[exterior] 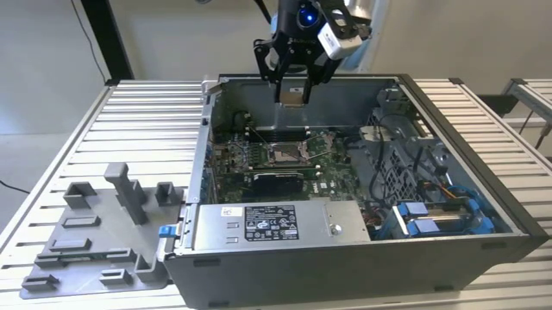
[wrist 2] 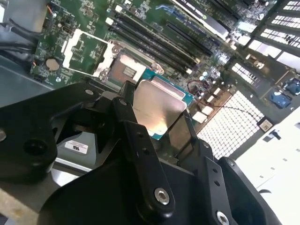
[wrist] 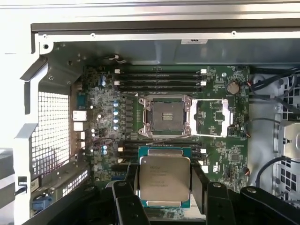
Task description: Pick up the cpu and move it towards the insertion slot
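Gripper (wrist: 165, 185) fingers (wrist: 129, 180) closest to lens in both wrist views, black links clamped on opposite edges of the cpu (wrist: 165, 182), so fingers are narrow and holding it, silvery face toward the first wrist camera. In the second wrist view the cpu (wrist 2: 157, 111) sits between the two black fingers (wrist 2: 129, 124), green edge peeking out on one side. Exterior view: gripper (exterior: 293, 90) hangs high over the open computer case (exterior: 362, 258), cpu (exterior: 293, 95) well above the green motherboard (exterior: 332, 174), not touching anything. The insertion slot (wrist: 167, 116) is open, metal frame flipped aside, dark centre exposed, memory sticks (wrist: 159, 77) beyond it; in the exterior view the slot (exterior: 287, 154) lies below the chip. Judgement: pick is done, carry is partway. To do it well keep the chip level, line its edges square with the socket frame, stay clear of the raised frame and lever, grip firm on edges only. Grey plastic tray (exterior: 95, 239) sits on the slatted table (exterior: 69, 129) at the exterior view's left
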